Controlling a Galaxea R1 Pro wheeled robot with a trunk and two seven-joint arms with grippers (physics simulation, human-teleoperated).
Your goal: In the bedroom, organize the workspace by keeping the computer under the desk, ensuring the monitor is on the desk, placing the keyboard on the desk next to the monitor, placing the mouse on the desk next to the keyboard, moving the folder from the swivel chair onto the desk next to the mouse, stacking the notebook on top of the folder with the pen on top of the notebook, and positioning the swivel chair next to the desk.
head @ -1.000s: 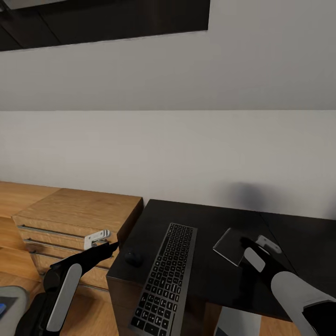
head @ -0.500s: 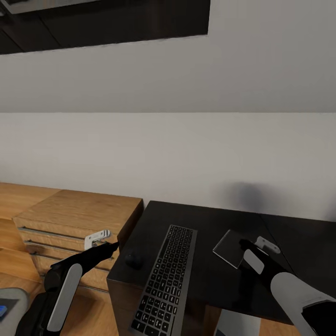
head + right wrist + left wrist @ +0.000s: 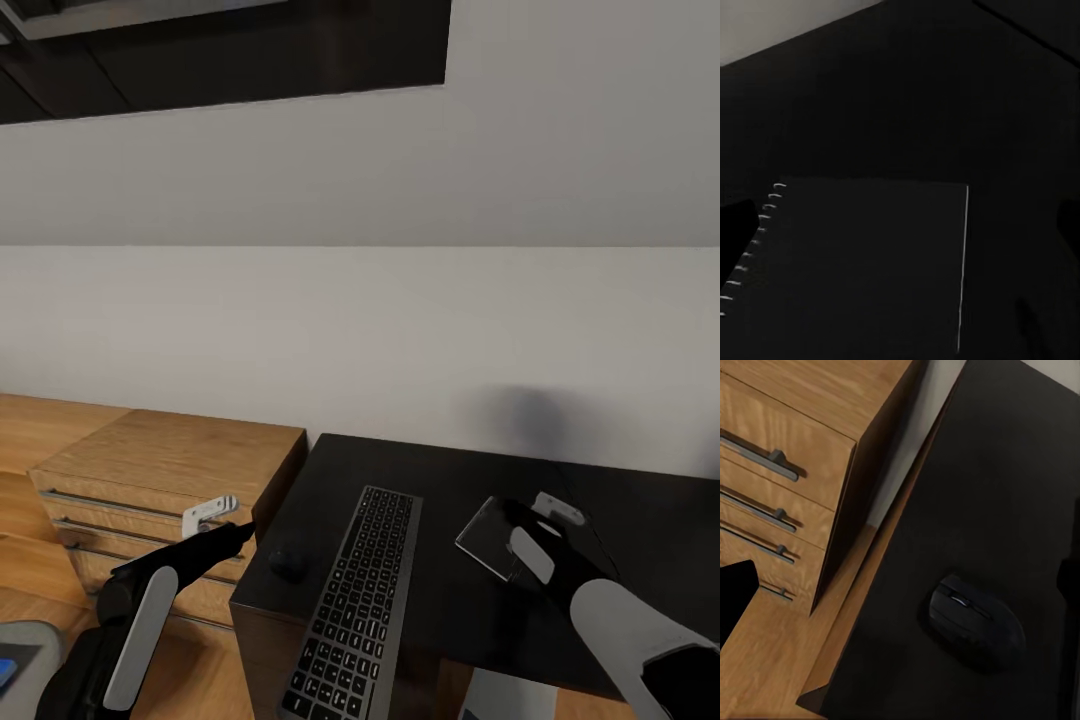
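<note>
1. The counter [image 3: 450, 600] is a black-topped desk standing against a pale wall; a light wooden drawer unit [image 3: 160, 470] stands just beside its left end.
2. The keyboard [image 3: 355, 610] lies on the counter, running from the front edge back toward the middle, slightly angled.
3. The mouse [image 3: 287, 560] sits near the counter's left edge, just beside the keyboard; the left wrist view shows it [image 3: 975, 619] resting alone on the black top.
4. The notebook [image 3: 490, 535], dark-covered with a spiral binding, lies flat on the counter to the right of the keyboard; in the right wrist view its cover [image 3: 862, 270] lies close before the camera.
5. The right claw [image 3: 535, 515] is open over the notebook, not holding it.
6. The left claw [image 3: 228, 520] hangs between the drawer unit and the counter's left edge; whether it is spread or pressed together cannot be told.
</note>
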